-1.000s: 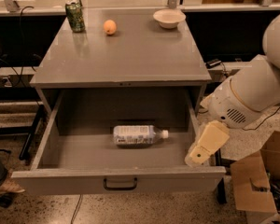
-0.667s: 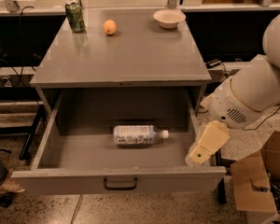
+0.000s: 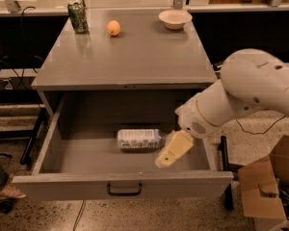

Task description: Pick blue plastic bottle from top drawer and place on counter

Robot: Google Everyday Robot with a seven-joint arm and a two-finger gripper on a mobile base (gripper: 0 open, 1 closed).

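Note:
The top drawer (image 3: 120, 186) is pulled open, its dark handle at the middle of the front. The blue plastic bottle (image 3: 138, 139) lies on its side inside it, near the middle; its cap end is hidden behind my arm. My gripper (image 3: 171, 150) hangs over the drawer's right half, just right of the bottle, pointing down and to the left. The white arm reaches in from the right. The grey counter (image 3: 130, 57) lies above the drawer.
On the counter's back edge stand a green can (image 3: 78, 17), an orange fruit (image 3: 113, 28) and a white bowl (image 3: 175, 19). A cardboard box (image 3: 272, 186) sits on the floor at the right. A person's foot (image 3: 2, 186) shows at the left.
My arm has swung left and into the drawer, bringing the gripper from beside the drawer's right wall to just right of the bottle. The bottle has not moved.

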